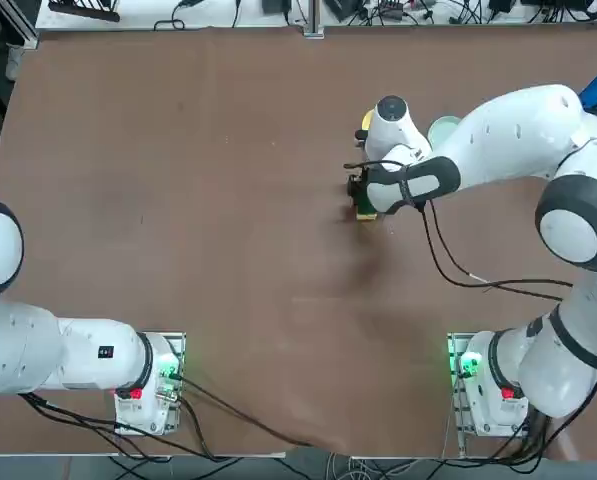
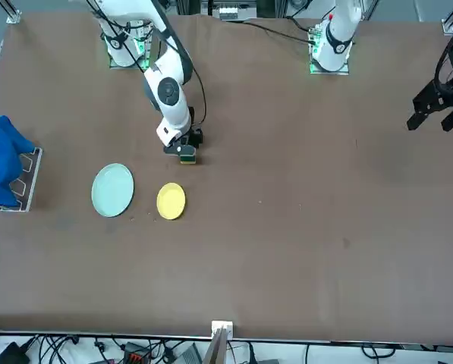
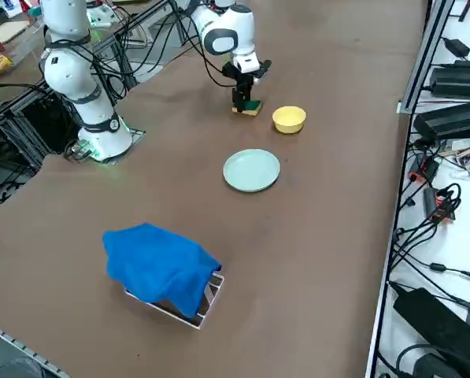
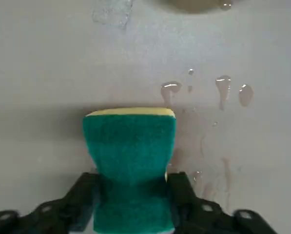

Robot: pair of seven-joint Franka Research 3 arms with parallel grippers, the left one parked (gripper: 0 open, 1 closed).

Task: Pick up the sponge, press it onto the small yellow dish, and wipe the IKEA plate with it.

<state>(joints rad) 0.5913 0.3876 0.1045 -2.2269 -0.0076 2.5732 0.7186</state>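
The right gripper (image 4: 133, 187) is partly closed, its fingers pinching the sponge (image 4: 129, 146) at its sides, apparently so the free end can be pressed onto the small yellow dish (image 2: 171, 201), seen left of centre in the front view.

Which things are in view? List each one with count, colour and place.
sponge: one, green over yellow, between the right gripper's fingers
yellow dish: one, yellow, beside the pale plate
plate: one, pale blue-green, between yellow dish and rack
cloth: one, blue, draped over the rack
rack: one, white, under the cloth
table: one, brown, beneath everything
cables: several, black, around the arms and table edges
right gripper: one, black, closed on the sponge
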